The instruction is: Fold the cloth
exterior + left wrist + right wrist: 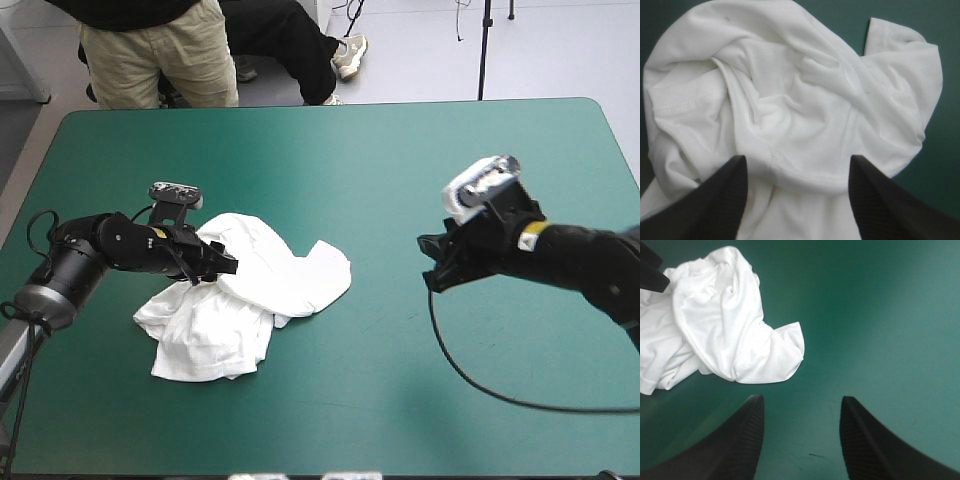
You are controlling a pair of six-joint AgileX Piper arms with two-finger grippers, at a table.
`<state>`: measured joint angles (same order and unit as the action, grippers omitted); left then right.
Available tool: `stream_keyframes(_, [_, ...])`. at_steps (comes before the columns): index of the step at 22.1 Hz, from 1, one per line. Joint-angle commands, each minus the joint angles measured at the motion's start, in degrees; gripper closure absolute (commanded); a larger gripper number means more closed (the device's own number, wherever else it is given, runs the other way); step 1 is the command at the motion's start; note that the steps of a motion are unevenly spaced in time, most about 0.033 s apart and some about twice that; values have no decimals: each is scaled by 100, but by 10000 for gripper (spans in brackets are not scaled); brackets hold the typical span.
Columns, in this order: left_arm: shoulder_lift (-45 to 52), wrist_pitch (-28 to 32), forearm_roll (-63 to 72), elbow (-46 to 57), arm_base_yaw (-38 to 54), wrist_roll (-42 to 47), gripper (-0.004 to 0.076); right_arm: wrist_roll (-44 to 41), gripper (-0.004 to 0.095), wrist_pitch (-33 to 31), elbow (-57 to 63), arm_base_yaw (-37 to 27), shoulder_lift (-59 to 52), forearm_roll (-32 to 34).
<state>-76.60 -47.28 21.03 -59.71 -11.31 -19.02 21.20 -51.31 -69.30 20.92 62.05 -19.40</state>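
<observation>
The T-shirt lies crumpled at 8 o'clock on the table. Left hand, spread, hovers over it, likely to pinch a fold; right hand, spread, hangs clear at 3 o'clock.

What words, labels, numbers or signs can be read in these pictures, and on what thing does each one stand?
None can be read.
The T-shirt is plain white in every view, with no print or tag showing.
The teal-green cover bears no marking.
The left arm's yellow patch and the right arm's are too small to read, if they bear text at all.
</observation>
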Motion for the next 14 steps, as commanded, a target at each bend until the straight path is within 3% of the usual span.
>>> stream_keyframes(1, [178, 159, 151, -179, -10, 25, 294, -470, 463, 536, 376, -32, -1026, 507])
stream_keyframes(7, [178, 233, 151, -179, -10, 25, 294, -1404, 463, 1641, 2108, -32, -2754, 1548])
stream_keyframes(11, [178, 322, -17, -179, -10, 25, 294, -1781, 463, 2320, 3259, -32, -3112, 1979])
stream_keyframes(14, [178, 369, -232, -179, -10, 66, 293, -2120, 463, 2445, 3898, -32, -3074, 2260])
